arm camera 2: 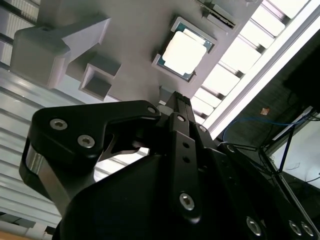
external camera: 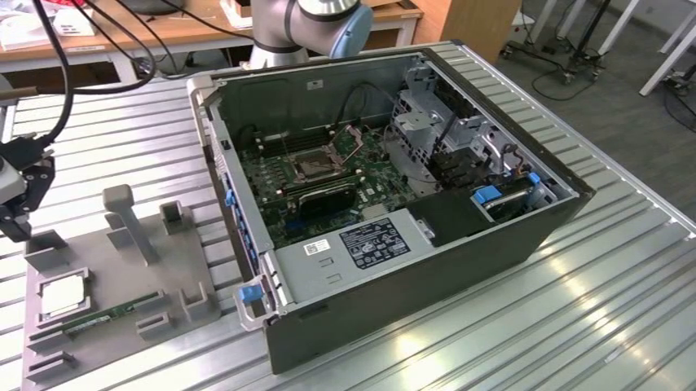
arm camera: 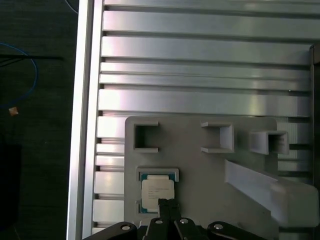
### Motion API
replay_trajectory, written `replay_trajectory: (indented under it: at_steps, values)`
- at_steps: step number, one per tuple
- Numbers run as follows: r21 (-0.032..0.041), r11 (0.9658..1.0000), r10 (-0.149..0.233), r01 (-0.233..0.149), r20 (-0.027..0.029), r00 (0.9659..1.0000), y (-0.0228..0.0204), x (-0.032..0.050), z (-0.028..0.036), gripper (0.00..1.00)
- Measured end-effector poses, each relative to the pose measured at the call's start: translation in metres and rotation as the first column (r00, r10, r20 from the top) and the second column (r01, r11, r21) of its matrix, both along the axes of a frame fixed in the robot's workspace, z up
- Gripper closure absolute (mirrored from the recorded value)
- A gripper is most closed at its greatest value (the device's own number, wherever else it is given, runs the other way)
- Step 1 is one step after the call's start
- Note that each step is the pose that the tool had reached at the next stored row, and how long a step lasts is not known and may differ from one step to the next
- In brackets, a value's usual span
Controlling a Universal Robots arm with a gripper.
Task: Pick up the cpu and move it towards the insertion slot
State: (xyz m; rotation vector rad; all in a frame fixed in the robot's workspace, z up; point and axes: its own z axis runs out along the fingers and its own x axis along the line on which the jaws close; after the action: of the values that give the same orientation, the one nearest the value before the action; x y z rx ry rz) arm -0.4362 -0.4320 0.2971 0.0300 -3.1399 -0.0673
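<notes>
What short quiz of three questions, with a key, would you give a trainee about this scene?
1. True or false: the tool holds the cpu.
2. Where is the insertion slot? A: inside the open computer case; B: on the floor; C: in a drawer.
3. Fill in: the tool hangs nearest to the ___.
Key: 1 false, the cpu lies in its pocket on the grey tray; 2 A; 3 cpu.
</notes>
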Motion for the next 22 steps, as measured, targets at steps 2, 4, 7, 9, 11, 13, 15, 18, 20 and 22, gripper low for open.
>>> replay_trajectory:
  at_steps: [2, 4, 7, 9, 11, 13, 15, 18, 20, 22]
  values:
    - [0.0000, 1.0000, 0.000, 0.000, 0.0000, 1.0000, 0.0000, -0.0014, -0.0008, 0.89]
    - [0.0001, 1.0000, 0.000, 0.000, 0.0001, 1.0000, 0.0000, -0.0020, -0.0014, 0.89]
    - [0.0000, 1.0000, 0.000, 0.000, 0.0000, 1.0000, 0.0000, -0.0021, -0.0013, 0.89]
    - [-0.0001, 1.0000, 0.000, 0.000, -0.0001, 1.0000, -0.0001, -0.0022, -0.0016, 0.89]
    - [0.0000, 1.0000, 0.000, 0.000, -0.0001, 1.0000, -0.0008, -0.0022, -0.0020, 0.89]
    - [0.0000, 1.0000, 0.000, 0.000, 0.0000, 1.0000, -0.0020, -0.0022, -0.0026, 0.89]
    - [0.0000, 1.0000, 0.000, 0.000, -0.0001, 1.0000, -0.0035, -0.0022, -0.0033, 0.89]
    - [0.0001, 1.0000, 0.000, 0.000, 0.0001, 1.0000, -0.0057, -0.0021, -0.0051, 0.89]
    - [0.0000, 1.0000, 0.000, 0.000, 0.0001, 1.0000, -0.0059, -0.0022, -0.0054, 0.89]
    - [0.0000, 1.0000, 0.000, 0.000, 0.0000, 1.0000, -0.0059, -0.0022, -0.0060, 0.89]
